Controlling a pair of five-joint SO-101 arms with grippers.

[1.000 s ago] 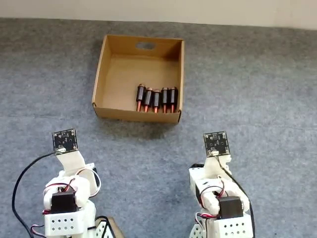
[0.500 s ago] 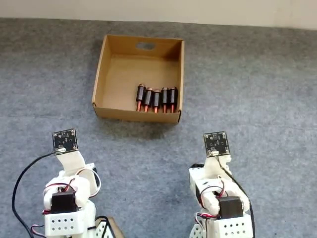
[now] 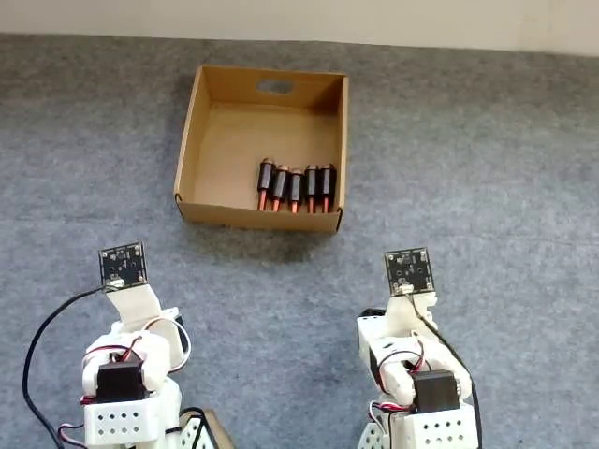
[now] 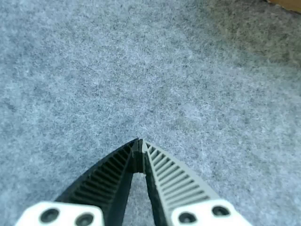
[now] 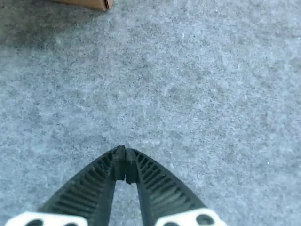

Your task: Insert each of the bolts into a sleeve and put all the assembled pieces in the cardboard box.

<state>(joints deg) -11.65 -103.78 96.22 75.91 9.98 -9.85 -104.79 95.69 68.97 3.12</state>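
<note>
Open brown cardboard box (image 3: 234,140) towards the far edge of the grey felt-covered tabletop (image 3: 468,168), five black sleeves with copper bolts (image 3: 296,187) side by side in its near right corner, left gripper (image 4: 139,143) clenched on nothing, low over the felt by the near edge, right gripper (image 5: 125,151) likewise clenched and empty

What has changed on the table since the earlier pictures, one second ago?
Nothing visibly changed. The five assembled pieces lie in the cardboard box as before. The left gripper and the right gripper stay shut over the grey carpet.
</note>
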